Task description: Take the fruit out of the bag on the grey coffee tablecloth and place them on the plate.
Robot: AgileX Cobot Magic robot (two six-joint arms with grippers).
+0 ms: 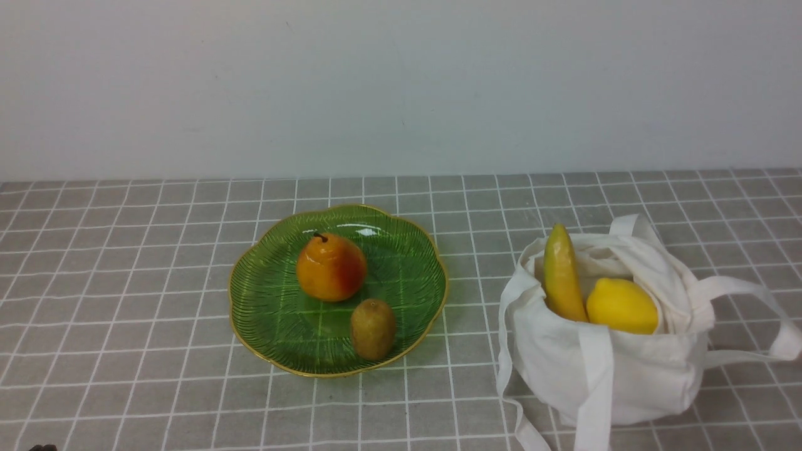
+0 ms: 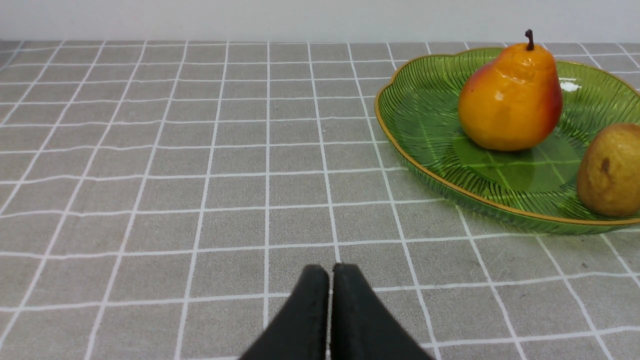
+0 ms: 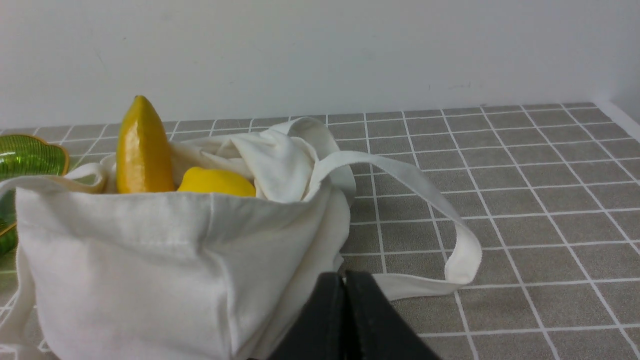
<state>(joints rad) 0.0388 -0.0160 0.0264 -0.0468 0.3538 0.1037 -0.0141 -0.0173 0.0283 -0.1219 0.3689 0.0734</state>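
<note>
Two fruits are already on the plate (image 1: 250,313), an orange pear (image 1: 331,267) and a brown kiwi (image 1: 373,328); two are left in the bag (image 1: 626,376), the banana (image 1: 562,275) standing on end with its tip above the cloth rim, and the lemon (image 1: 621,305) lying just beside it, touching or nearly so. The bag sits on the grey coffee tablecloth (image 1: 125,250), to the right of the plate and a little apart from it.

My judgement is that the step in hand is fetching the next fruit, and the banana looks the easier pick; it stands proud of the opening, so fingers coming from above could close across its upper half without catching cloth. The strap handles (image 1: 752,294) lie loose, one draped over the bag's front and one looped out to the side; the approach should keep clear of them, or the soft bag may lift along with the fruit. Set-down belongs on the bare green area, away from the pear and kiwi, so nothing is nudged toward the wavy rim.

Neither arm shows in the front view. The right gripper (image 3: 344,280) hangs low just in front of the bag's near wall, jaws pressed together on nothing; the left gripper (image 2: 330,272) hovers low over bare cloth beside the plate, likewise closed and empty.
</note>
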